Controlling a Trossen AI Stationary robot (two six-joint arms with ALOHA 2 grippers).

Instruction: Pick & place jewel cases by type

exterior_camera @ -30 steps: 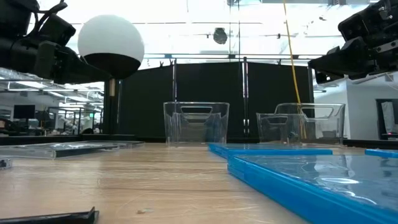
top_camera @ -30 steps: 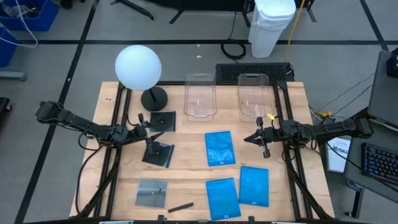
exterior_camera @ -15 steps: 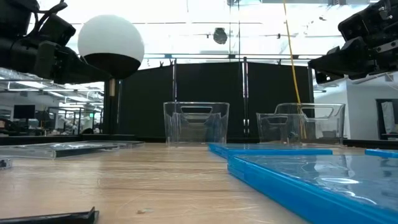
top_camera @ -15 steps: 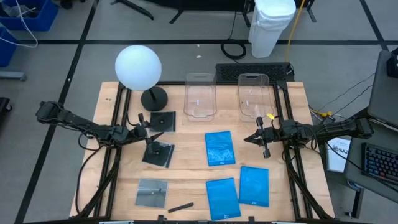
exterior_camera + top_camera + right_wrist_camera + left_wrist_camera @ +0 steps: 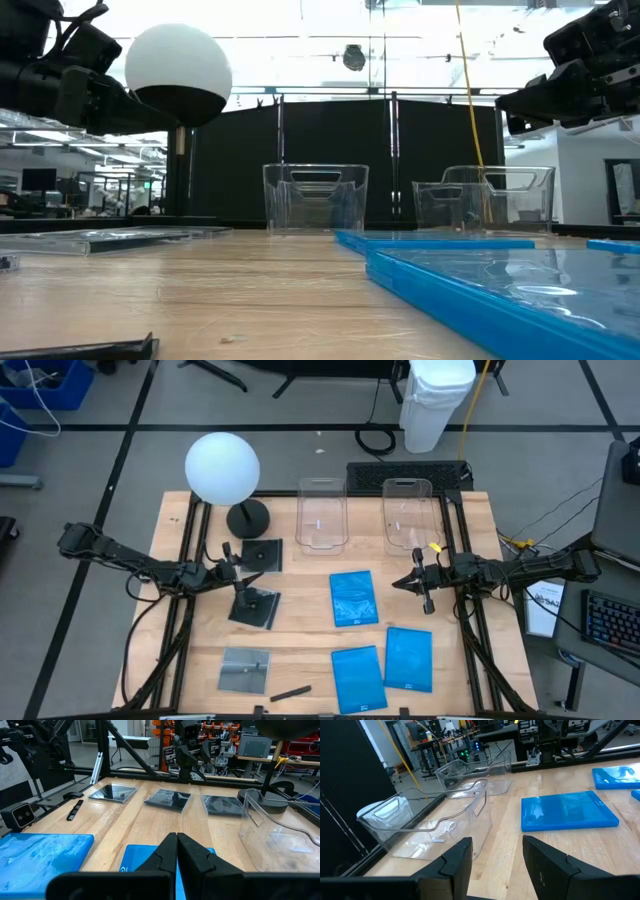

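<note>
High view had the wooden surface (image 5: 300, 622) mid-frame with all six jewel cases lying flat on it; three blue jewel cases (image 5: 353, 598) sat right of centre, one at mid-frame and two side by side near the lower edge at (image 5: 359, 679) and (image 5: 408, 658); three dark jewel cases (image 5: 260, 554) sat left of centre in a rough column, upper one just below the lamp base, middle one at (image 5: 254, 607), lowest one at (image 5: 245, 669); small dark stick (image 5: 290, 692) lay just right of the lowest dark case; two clear tubs (image 5: 322, 513) and (image 5: 407, 512) stood side by side at the upper edge of the surface, nothing visible inside; white globe lamp (image 5: 222, 467) stood upper left; left pincer (image 5: 243, 580) hovered between the upper and middle dark cases, fingers parted and holding nothing, the gap plain in the left wrist view (image 5: 496, 862); right pincer (image 5: 405, 583) hovered right of the mid-frame blue case, apart from it, fingers pressed together on nothing, as the right wrist view (image 5: 176, 851) showed; low view showed both arms raised off the surface.
</note>
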